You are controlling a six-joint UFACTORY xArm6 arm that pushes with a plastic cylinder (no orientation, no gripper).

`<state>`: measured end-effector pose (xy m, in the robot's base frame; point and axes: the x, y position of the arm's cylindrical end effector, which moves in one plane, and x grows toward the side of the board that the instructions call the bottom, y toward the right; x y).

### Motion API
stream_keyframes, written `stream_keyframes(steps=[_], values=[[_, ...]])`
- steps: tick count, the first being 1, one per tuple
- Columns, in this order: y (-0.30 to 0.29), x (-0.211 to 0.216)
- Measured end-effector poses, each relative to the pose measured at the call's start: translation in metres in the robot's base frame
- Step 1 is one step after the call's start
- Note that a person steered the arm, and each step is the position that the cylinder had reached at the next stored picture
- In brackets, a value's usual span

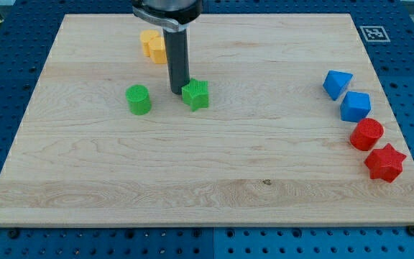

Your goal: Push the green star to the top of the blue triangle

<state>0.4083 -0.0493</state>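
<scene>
The green star (197,94) lies on the wooden board, left of centre in the upper half. My tip (177,91) stands right at the star's left side, touching or nearly touching it. The blue triangle (336,83) lies far off at the view's right, near the board's right edge. The rod rises from the tip toward the view's top and partly hides a yellow block.
A green cylinder (139,99) sits left of my tip. A yellow block (152,44) lies behind the rod near the top. Below the blue triangle lie a blue cube-like block (355,106), a red cylinder (366,134) and a red star (384,162). The board (207,180) is ringed by blue pegboard.
</scene>
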Motion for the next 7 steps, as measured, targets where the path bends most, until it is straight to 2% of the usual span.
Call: stream_keyframes(steps=[1,7], values=[[0.003,0.034],[0.087,0.036]])
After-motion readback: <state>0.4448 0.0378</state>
